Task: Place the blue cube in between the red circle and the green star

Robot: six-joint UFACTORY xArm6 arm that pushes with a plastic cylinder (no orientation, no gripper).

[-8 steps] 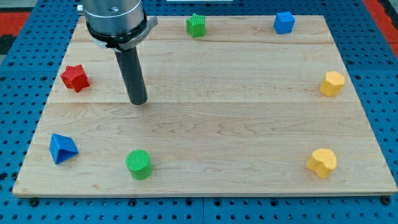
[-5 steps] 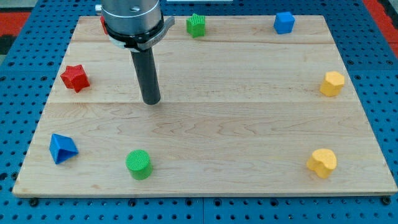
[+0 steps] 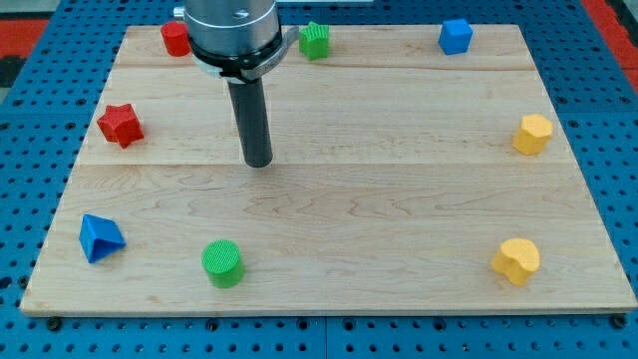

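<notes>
The blue cube sits near the board's top edge at the view's right. The red circle shows at the top left, partly beside the arm's body. The green star sits at the top, just right of the arm. My tip rests on the wooden board, left of centre, well below the red circle and green star and far left of the blue cube. It touches no block.
A red star lies at the left. A blue triangle and a green cylinder lie at the bottom left. Two yellow blocks sit at the right, one upper, one lower.
My tip has slid to the view's right, about fifty pixels. The arm's body has uncovered the red circle at the top left. No block has moved.
</notes>
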